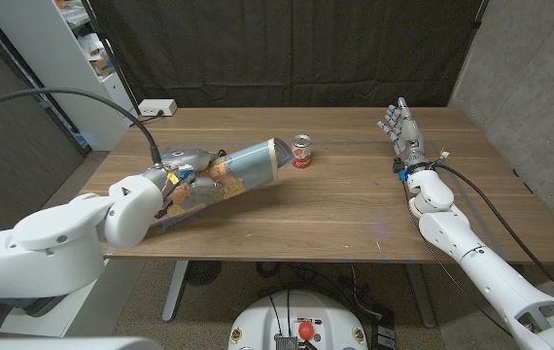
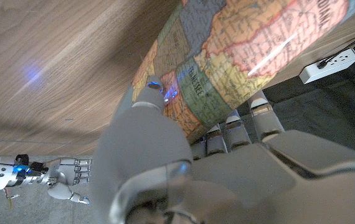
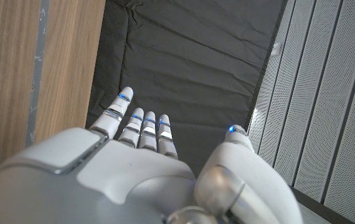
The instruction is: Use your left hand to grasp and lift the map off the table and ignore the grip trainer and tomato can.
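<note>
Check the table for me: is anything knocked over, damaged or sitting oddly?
Nothing stands out. The tomato can stands upright on the table, just beyond the far end of the rolled map, which the left hand grips. The right hand holds nothing.

The rolled, colour-printed paper map [image 1: 221, 177] ran from the left-centre of the head view toward the middle, and its lower end was hidden behind the robot's grey left hand [image 1: 165, 185] and white forearm, so whether that end touched the wooden table [image 1: 335, 209] could not be told. In the left wrist view the map [image 2: 240, 56] was cut off by the upper right edge, and the fingertips [image 2: 233, 118] disappeared behind the roll. The small red-labelled tomato can [image 1: 301, 153], just right of the map's open end, was too small for its label to be read.
</note>
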`<act>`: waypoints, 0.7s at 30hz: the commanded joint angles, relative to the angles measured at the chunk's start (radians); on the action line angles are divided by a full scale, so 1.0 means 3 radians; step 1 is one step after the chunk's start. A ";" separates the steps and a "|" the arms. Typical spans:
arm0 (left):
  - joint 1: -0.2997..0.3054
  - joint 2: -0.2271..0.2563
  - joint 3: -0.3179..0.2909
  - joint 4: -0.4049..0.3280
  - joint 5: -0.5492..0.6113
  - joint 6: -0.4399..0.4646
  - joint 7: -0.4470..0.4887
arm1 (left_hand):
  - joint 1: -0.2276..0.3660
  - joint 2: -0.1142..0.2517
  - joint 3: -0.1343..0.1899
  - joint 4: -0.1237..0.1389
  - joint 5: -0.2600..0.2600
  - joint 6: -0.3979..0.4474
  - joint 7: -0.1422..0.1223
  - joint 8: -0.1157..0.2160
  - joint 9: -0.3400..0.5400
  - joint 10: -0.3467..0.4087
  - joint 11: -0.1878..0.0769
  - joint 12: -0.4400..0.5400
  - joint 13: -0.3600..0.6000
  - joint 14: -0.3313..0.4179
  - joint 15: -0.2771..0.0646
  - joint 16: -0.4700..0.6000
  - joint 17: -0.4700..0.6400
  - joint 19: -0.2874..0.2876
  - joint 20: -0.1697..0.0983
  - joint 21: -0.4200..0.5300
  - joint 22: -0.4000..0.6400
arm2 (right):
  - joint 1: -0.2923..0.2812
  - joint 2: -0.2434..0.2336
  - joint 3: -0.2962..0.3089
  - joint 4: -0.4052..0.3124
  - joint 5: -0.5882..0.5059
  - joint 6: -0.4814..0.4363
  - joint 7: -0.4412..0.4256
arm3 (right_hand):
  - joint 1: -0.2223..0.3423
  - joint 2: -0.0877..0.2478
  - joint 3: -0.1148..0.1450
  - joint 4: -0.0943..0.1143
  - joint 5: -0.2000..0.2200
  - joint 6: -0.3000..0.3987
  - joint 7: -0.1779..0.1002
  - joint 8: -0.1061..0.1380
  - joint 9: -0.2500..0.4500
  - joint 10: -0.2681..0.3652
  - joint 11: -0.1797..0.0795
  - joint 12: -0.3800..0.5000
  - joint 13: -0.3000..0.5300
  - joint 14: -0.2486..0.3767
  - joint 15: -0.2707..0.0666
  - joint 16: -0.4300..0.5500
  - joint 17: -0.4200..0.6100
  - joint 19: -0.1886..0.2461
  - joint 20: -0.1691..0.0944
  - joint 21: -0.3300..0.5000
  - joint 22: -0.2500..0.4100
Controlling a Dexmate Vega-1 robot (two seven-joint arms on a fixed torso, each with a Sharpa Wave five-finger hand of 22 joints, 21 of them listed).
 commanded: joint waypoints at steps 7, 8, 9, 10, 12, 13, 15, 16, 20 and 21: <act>0.0473 -0.0148 -0.0698 0.0208 0.0011 -0.0540 -0.0222 | 0.0037 0.0001 -0.0017 0.0003 0.0012 0.0036 -0.0012 -0.0017 0.0010 0.0032 0.0007 -0.0006 0.0008 0.0022 -0.0011 -0.0016 0.0001 -0.0008 0.0007 -0.0019 0.0004 | -0.0052 -0.0020 0.0035 -0.0091 -0.0026 0.0009 -0.0070 | 0.0046 0.0006 -0.0003 -0.0007 0.0011 0.0023 0.0013 -0.0008 0.0016 0.0025 0.0019 0.0008 0.0005 0.0038 -0.0003 0.0009 0.0005 0.0036 0.0006 -0.0024 0.0007; 0.0467 -0.0170 -0.0702 0.0212 0.0041 -0.0559 -0.0251 | 0.0037 0.0002 -0.0018 0.0004 0.0012 0.0038 -0.0012 -0.0017 0.0010 0.0033 -0.0001 -0.0007 0.0008 0.0023 -0.0011 -0.0016 0.0001 -0.0009 0.0007 -0.0020 0.0004 | -0.0056 -0.0021 0.0038 -0.0097 -0.0026 0.0009 -0.0074 | 0.0046 0.0006 -0.0003 -0.0007 0.0011 0.0024 0.0012 -0.0008 0.0016 0.0024 0.0017 0.0008 0.0005 0.0039 -0.0003 0.0009 0.0005 0.0037 0.0007 -0.0023 0.0007; 0.0461 -0.0191 -0.0706 0.0215 0.0068 -0.0576 -0.0282 | 0.0038 0.0002 -0.0018 0.0004 0.0012 0.0039 -0.0014 -0.0018 0.0010 0.0031 -0.0004 -0.0008 0.0008 0.0025 -0.0012 -0.0016 0.0002 -0.0009 0.0007 -0.0021 0.0004 | -0.0059 -0.0022 0.0040 -0.0103 -0.0027 0.0008 -0.0077 | 0.0046 0.0007 -0.0003 -0.0007 0.0011 0.0024 0.0013 -0.0008 0.0016 0.0024 0.0017 0.0008 0.0005 0.0039 -0.0004 0.0009 0.0005 0.0037 0.0007 -0.0024 0.0007; 0.0462 -0.0214 -0.0716 0.0218 0.0099 -0.0594 -0.0310 | 0.0038 0.0003 -0.0018 0.0004 0.0012 0.0038 -0.0019 -0.0019 0.0010 0.0029 -0.0001 -0.0010 0.0008 0.0026 -0.0013 -0.0017 0.0002 -0.0010 0.0007 -0.0022 0.0004 | -0.0062 -0.0023 0.0042 -0.0109 -0.0026 0.0009 -0.0080 | 0.0046 0.0007 -0.0003 -0.0007 0.0011 0.0022 0.0013 -0.0008 0.0016 0.0025 0.0019 0.0008 0.0005 0.0039 -0.0003 0.0009 0.0005 0.0037 0.0007 -0.0024 0.0007; 0.0474 -0.0260 -0.0748 0.0221 0.0162 -0.0628 -0.0375 | 0.0039 0.0004 -0.0019 0.0004 0.0012 0.0038 -0.0016 -0.0021 0.0010 0.0029 0.0003 -0.0012 0.0008 0.0025 -0.0012 -0.0018 0.0002 -0.0011 0.0007 -0.0024 0.0004 | -0.0065 -0.0026 0.0043 -0.0116 -0.0034 0.0011 -0.0086 | 0.0046 0.0007 -0.0003 -0.0007 0.0011 0.0023 0.0013 -0.0008 0.0016 0.0024 0.0022 0.0008 0.0005 0.0040 -0.0003 0.0009 0.0005 0.0037 0.0008 -0.0024 0.0007; 0.0483 -0.0285 -0.0766 0.0222 0.0196 -0.0645 -0.0407 | 0.0039 0.0004 -0.0019 0.0004 0.0012 0.0039 -0.0016 -0.0022 0.0010 0.0033 0.0003 -0.0011 0.0008 0.0025 -0.0015 -0.0019 0.0002 -0.0012 0.0007 -0.0026 0.0004 | -0.0068 -0.0026 0.0046 -0.0123 -0.0035 0.0010 -0.0092 | 0.0046 0.0008 -0.0004 -0.0007 0.0011 0.0024 0.0012 -0.0008 0.0016 0.0023 0.0022 0.0007 0.0005 0.0040 -0.0001 0.0010 0.0005 0.0037 0.0008 -0.0024 0.0007; 0.0508 -0.0342 -0.0812 0.0223 0.0264 -0.0680 -0.0475 | 0.0039 0.0005 -0.0020 0.0004 0.0012 0.0042 -0.0013 -0.0022 0.0010 0.0033 0.0009 -0.0013 0.0009 0.0025 -0.0014 -0.0020 0.0002 -0.0013 0.0007 -0.0027 0.0004 | -0.0071 -0.0027 0.0048 -0.0130 -0.0036 0.0006 -0.0098 | 0.0047 0.0008 -0.0004 -0.0008 0.0011 0.0022 0.0014 -0.0009 0.0016 0.0025 0.0019 0.0008 0.0005 0.0042 0.0005 0.0010 0.0005 0.0037 0.0008 -0.0024 0.0007; 0.0516 -0.0369 -0.0832 0.0223 0.0299 -0.0695 -0.0510 | 0.0040 0.0005 -0.0020 0.0004 0.0012 0.0043 -0.0015 -0.0023 0.0010 0.0033 0.0008 -0.0013 0.0009 0.0026 -0.0015 -0.0020 0.0002 -0.0013 0.0007 -0.0028 0.0004 | -0.0072 -0.0028 0.0048 -0.0131 -0.0037 0.0006 -0.0099 | 0.0047 0.0009 -0.0004 -0.0008 0.0011 0.0023 0.0013 -0.0008 0.0016 0.0025 0.0017 0.0008 0.0005 0.0041 0.0003 0.0009 0.0005 0.0038 0.0008 -0.0024 0.0007; 0.0528 -0.0470 -0.0882 0.0224 0.0431 -0.0746 -0.0641 | 0.0040 0.0006 -0.0021 0.0004 0.0012 0.0046 -0.0016 -0.0025 0.0010 0.0038 0.0002 -0.0014 0.0009 0.0027 -0.0018 -0.0022 0.0002 -0.0015 0.0007 -0.0032 0.0004 | -0.0074 -0.0024 0.0047 -0.0135 -0.0044 0.0005 -0.0109 | 0.0046 0.0010 -0.0005 -0.0008 0.0011 0.0022 0.0014 -0.0009 0.0016 0.0026 0.0014 0.0008 0.0005 0.0042 -0.0002 0.0010 0.0006 0.0038 0.0009 -0.0025 0.0007; 0.0524 -0.0492 -0.0885 0.0223 0.0461 -0.0755 -0.0669 | 0.0040 0.0006 -0.0022 0.0004 0.0012 0.0046 -0.0016 -0.0025 0.0010 0.0038 0.0006 -0.0015 0.0009 0.0028 -0.0017 -0.0022 0.0002 -0.0015 0.0007 -0.0032 0.0004 | -0.0073 -0.0023 0.0046 -0.0135 -0.0044 0.0003 -0.0109 | 0.0045 0.0010 -0.0006 -0.0008 0.0011 0.0022 0.0013 -0.0009 0.0016 0.0026 0.0016 0.0008 0.0005 0.0041 0.0000 0.0009 0.0006 0.0038 0.0011 -0.0025 0.0007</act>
